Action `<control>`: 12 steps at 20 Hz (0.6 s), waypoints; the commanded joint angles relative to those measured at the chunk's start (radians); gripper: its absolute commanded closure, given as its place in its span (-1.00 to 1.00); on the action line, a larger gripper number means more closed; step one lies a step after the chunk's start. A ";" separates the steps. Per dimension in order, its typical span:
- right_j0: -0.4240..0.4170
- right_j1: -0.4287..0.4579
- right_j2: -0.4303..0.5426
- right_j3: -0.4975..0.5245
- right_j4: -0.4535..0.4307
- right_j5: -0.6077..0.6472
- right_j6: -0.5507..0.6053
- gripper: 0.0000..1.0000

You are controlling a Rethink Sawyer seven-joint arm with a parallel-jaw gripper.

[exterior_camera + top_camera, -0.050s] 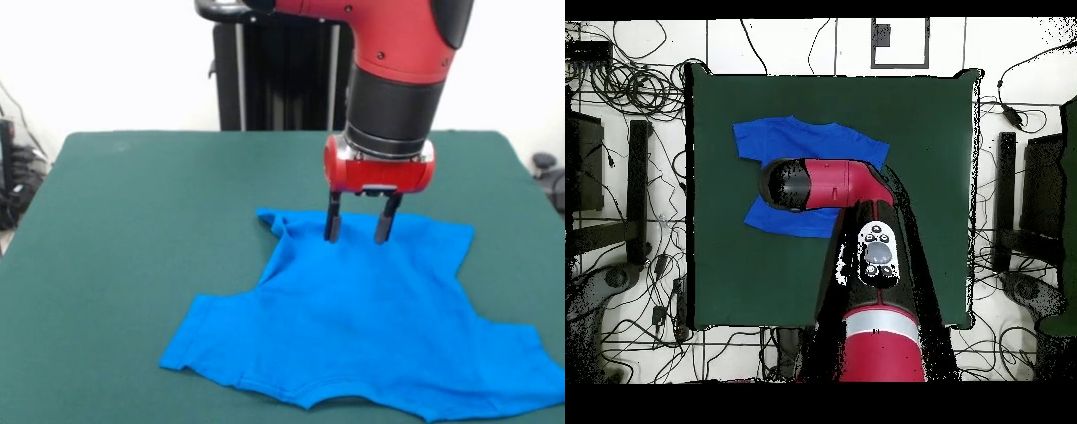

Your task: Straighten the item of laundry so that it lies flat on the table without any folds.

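From across the table, the gripper (361, 231) hangs with its two dark fingers (333, 219) parted, tips down at the far hem of the blue T-shirt (371, 318) and gripping nothing that I can make out; whether the tips press the cloth or stop just above it, I cannot tell. The shirt lies on the green table (132, 221), spread wide, neckline toward the near edge. Its far hem looks rumpled, with a small turned-up corner just left of the fingers and soft creases running from there toward the sleeve. My worry: if the fingers close here they may pinch both layers, and a pull would drag the whole shirt or bunch it instead of smoothing it. One sleeve also lies close to the table's near edge, so a tug that way could slide it off.

From above, the red arm (865, 250) covers the middle of the shirt (810, 135), hiding the gripper and the folds beneath it. The table (935, 150) around the shirt is bare; cables (625, 70) and stands lie off it, well apart from the shirt.
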 commanded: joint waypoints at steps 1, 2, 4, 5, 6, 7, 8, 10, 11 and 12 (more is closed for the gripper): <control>0.006 0.122 0.118 0.117 -0.066 -0.089 0.026 -1.00; 0.008 0.127 0.117 0.120 -0.071 -0.102 0.027 -1.00; 0.013 0.135 0.114 0.127 -0.081 -0.129 0.028 -1.00; 0.017 0.137 0.110 0.130 -0.086 -0.142 0.032 -1.00; 0.012 0.135 0.115 0.140 -0.089 -0.155 0.027 -1.00; 0.011 0.133 0.114 0.146 -0.091 -0.169 0.034 -1.00; 0.009 0.132 0.115 0.148 -0.094 -0.162 0.030 -1.00; 0.005 0.129 0.120 0.149 -0.095 -0.152 0.029 -1.00; 0.005 0.128 0.120 0.150 -0.098 -0.148 0.030 -1.00; 0.003 0.125 0.120 0.157 -0.101 -0.154 0.034 -1.00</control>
